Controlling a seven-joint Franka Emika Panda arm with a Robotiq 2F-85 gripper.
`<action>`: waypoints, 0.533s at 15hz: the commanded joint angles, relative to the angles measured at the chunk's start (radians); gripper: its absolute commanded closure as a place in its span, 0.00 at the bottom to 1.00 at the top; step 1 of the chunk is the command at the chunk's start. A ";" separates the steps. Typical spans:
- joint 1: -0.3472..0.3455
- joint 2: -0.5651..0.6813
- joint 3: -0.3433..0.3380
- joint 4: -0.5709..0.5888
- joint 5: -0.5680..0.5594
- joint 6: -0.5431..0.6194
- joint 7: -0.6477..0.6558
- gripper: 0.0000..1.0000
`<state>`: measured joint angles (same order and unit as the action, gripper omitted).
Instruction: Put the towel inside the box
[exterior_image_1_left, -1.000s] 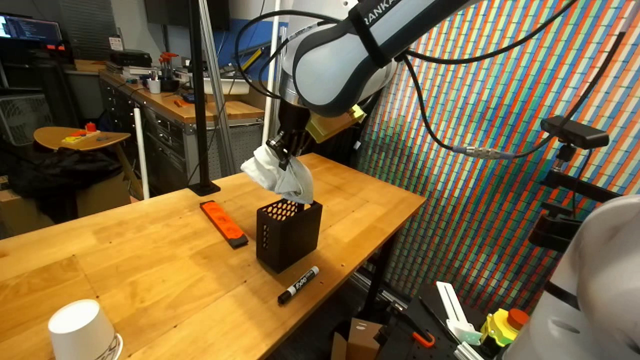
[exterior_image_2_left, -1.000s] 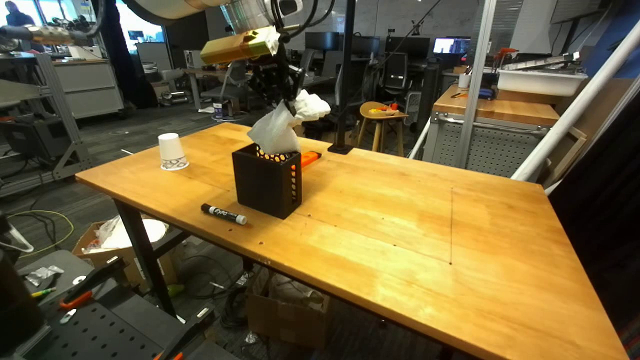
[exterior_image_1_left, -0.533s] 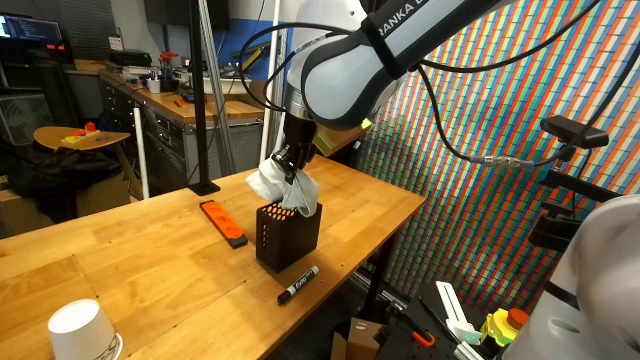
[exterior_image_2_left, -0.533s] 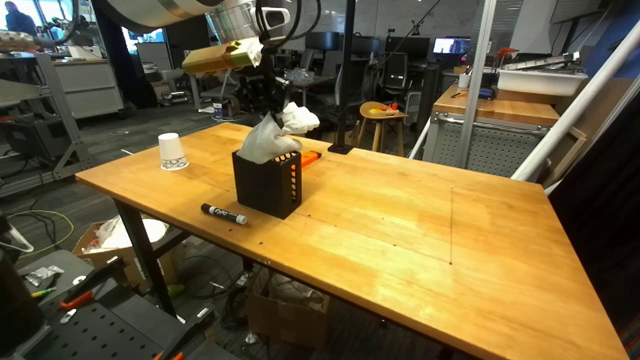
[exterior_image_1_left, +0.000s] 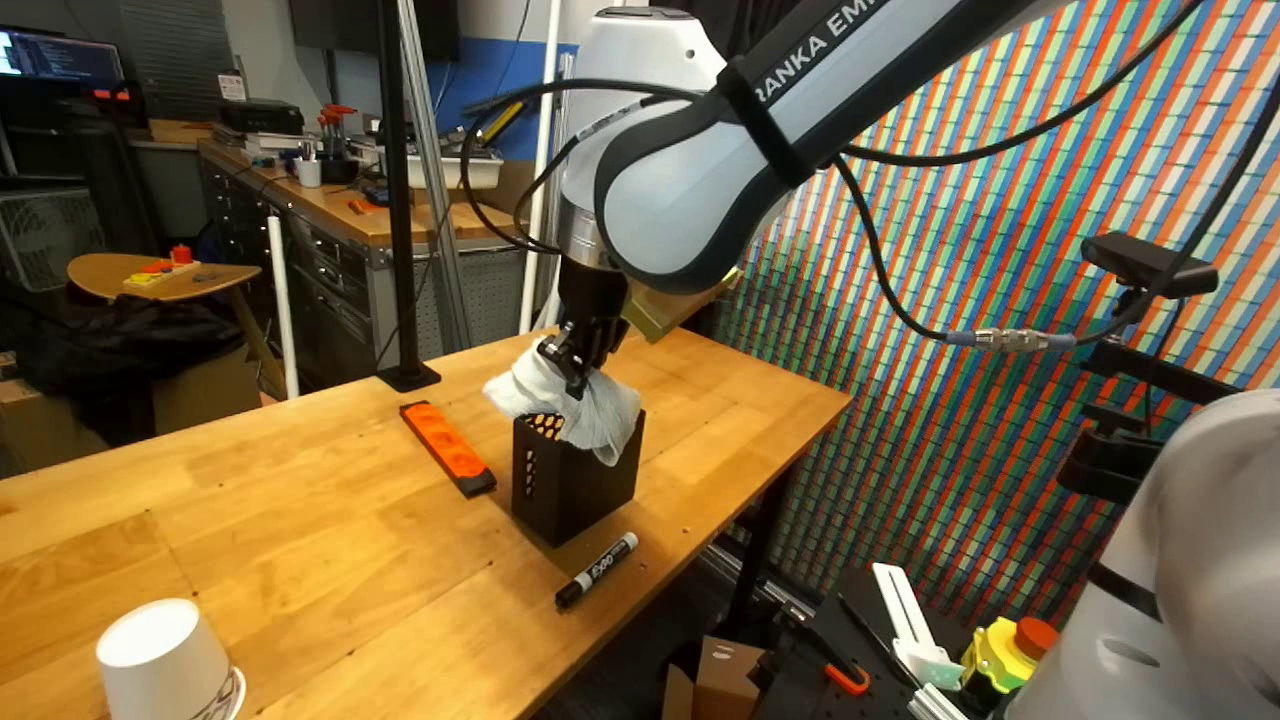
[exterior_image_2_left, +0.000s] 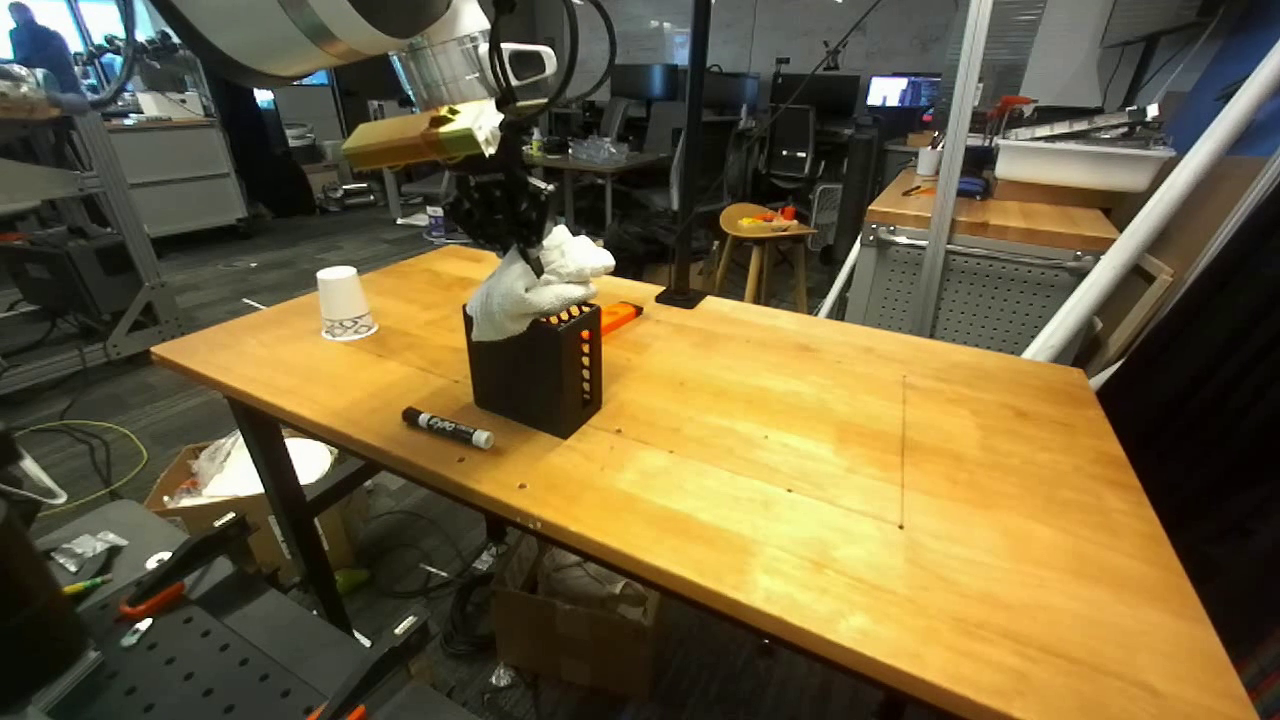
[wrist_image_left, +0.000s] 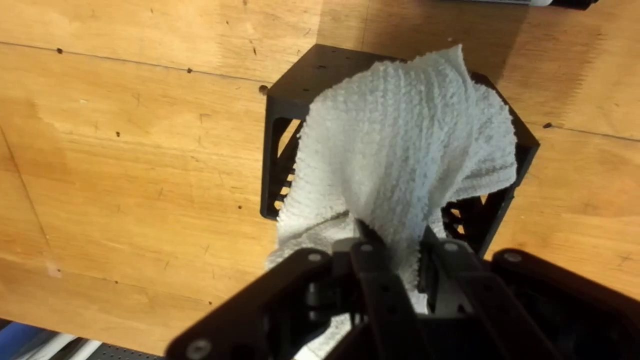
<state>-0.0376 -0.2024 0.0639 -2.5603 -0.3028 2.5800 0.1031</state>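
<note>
White and wrinkled, one towel (wrist_image_left: 400, 145) hangs pinched in one tool (wrist_image_left: 398, 237) over one black box (exterior_image_1_left: 580, 490) near one marker (exterior_image_2_left: 448, 427).

Wht/gray arm (exterior_image_1_left: 690, 195), blk trim (exterior_image_1_left: 765, 123), "RANKA" lettering (exterior_image_1_left: 815, 50), blk cables (exterior_image_1_left: 940, 160), silver connector (exterior_image_1_left: 1010, 341), blk end effector (wrist_image_left: 397, 235) w/ screws (wrist_image_left: 512, 256)

White capitals reading "RANKA EMI" run along the robot arm (exterior_image_1_left: 840, 95), above and to the right of the tool (exterior_image_1_left: 577, 388) in an exterior view. Below the tool, in both exterior views, the black marker (exterior_image_2_left: 447, 428) carries "EXPO" in white letters, with smaller print beside it too tiny to read. Far behind the tool, lines on the lit monitor (exterior_image_1_left: 55, 58) are likewise illegible.
</note>
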 joint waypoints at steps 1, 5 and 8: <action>0.008 0.021 0.010 0.007 -0.007 -0.001 0.012 0.94; 0.009 0.074 0.009 0.016 -0.004 -0.002 0.012 0.94; 0.004 0.116 0.001 0.029 -0.010 -0.005 0.016 0.94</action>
<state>-0.0363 -0.1361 0.0740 -2.5522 -0.3028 2.5806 0.1031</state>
